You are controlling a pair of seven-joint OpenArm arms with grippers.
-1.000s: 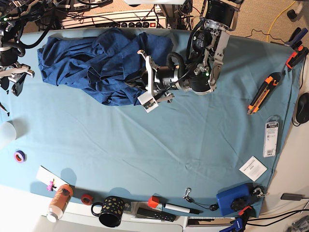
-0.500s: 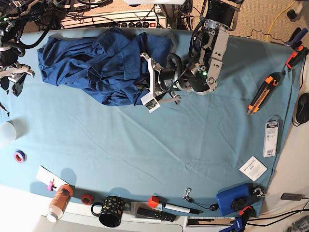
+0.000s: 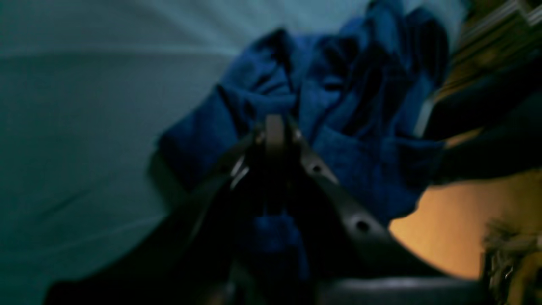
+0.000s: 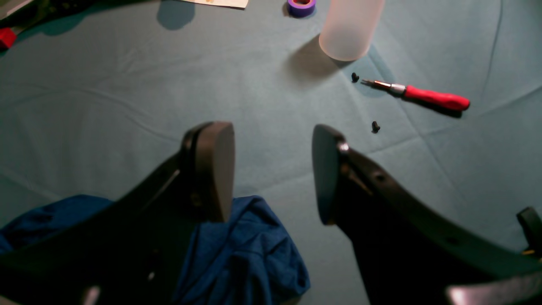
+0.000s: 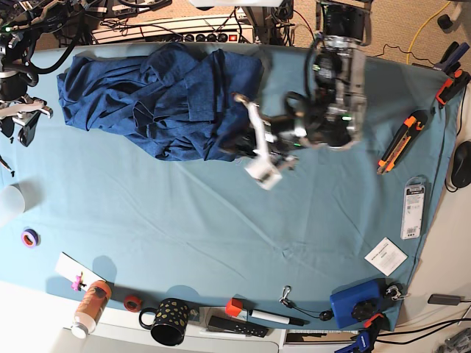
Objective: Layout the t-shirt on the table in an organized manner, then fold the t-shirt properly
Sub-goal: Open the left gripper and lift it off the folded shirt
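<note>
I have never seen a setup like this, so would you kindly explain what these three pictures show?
This is a two-armed robot at a table covered in teal cloth. One picture looks down from overhead; the other two come from cameras on each wrist. A crumpled navy t-shirt lies at the far edge. The left gripper is shut above it, shown blurred in its wrist view. The right gripper hangs open, holding nothing, near a red screwdriver and a frosted cup.

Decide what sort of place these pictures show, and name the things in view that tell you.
Most likely a robotics lab or workshop bench, not a home. The table wears a teal cloth strewn with tools: an orange utility knife, a red-handled screwdriver and loose screws. A power strip with tangled cables runs behind it.
</note>
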